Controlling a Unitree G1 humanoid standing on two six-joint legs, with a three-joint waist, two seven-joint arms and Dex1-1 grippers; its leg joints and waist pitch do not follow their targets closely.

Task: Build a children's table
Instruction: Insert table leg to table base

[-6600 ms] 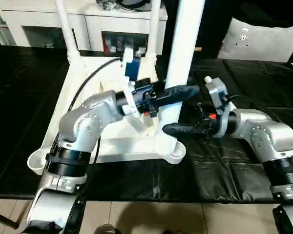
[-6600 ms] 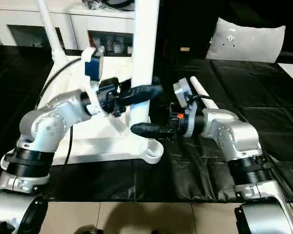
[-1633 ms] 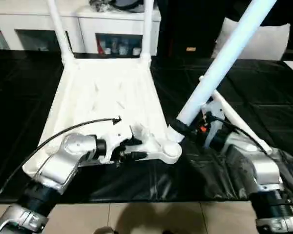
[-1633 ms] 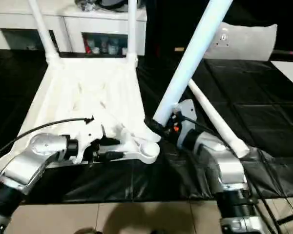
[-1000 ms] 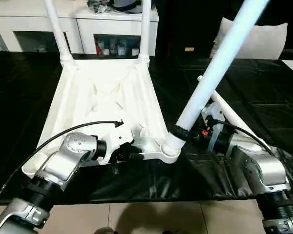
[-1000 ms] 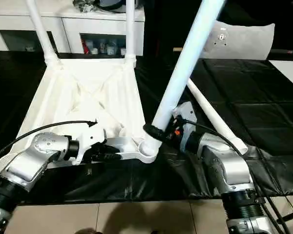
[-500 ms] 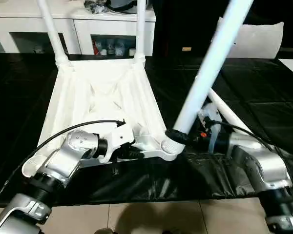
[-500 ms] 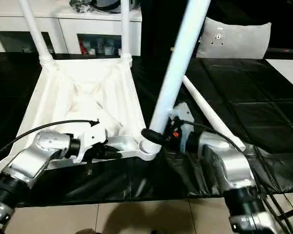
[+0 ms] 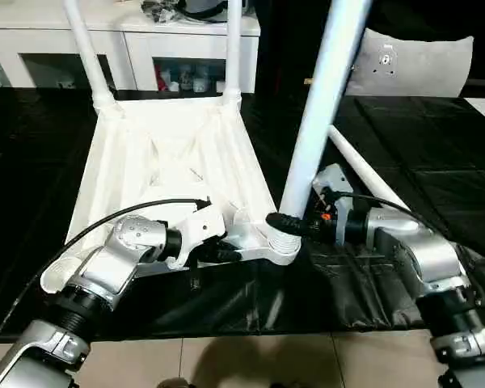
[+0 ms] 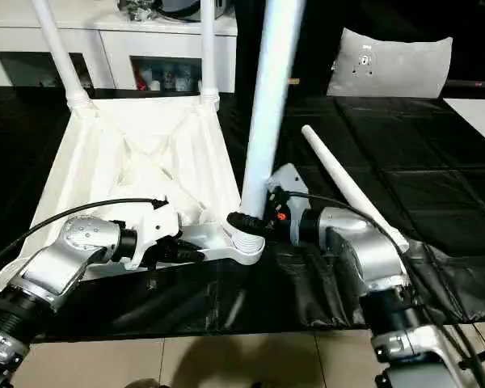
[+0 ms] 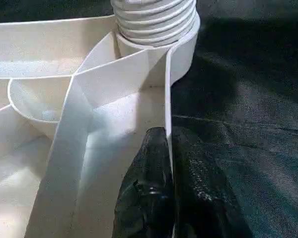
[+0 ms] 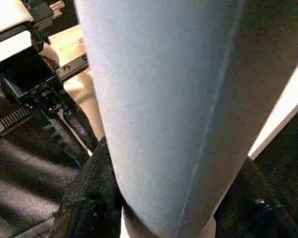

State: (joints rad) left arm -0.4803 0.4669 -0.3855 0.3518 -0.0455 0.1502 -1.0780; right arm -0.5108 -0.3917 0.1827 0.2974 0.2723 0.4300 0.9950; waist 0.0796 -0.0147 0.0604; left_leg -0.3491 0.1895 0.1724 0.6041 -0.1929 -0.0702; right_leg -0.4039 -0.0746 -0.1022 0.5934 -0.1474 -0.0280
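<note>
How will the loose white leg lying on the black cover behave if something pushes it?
The loose leg is round and tapered, so it would probably roll in a curve. It looks like stiff hollow plastic, likely light. The black cover is wrinkled, which may slow it.

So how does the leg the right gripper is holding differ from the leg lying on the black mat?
The held leg stands nearly upright; the loose leg lies flat on the black mat. The held leg's ribbed end sits at the tabletop's near corner socket, with the right gripper closed around it; nothing touches the loose leg. Both are white and round.

head pair looks down over forearms; wrist cams close; all share corner socket (image 9: 284,242).
</note>
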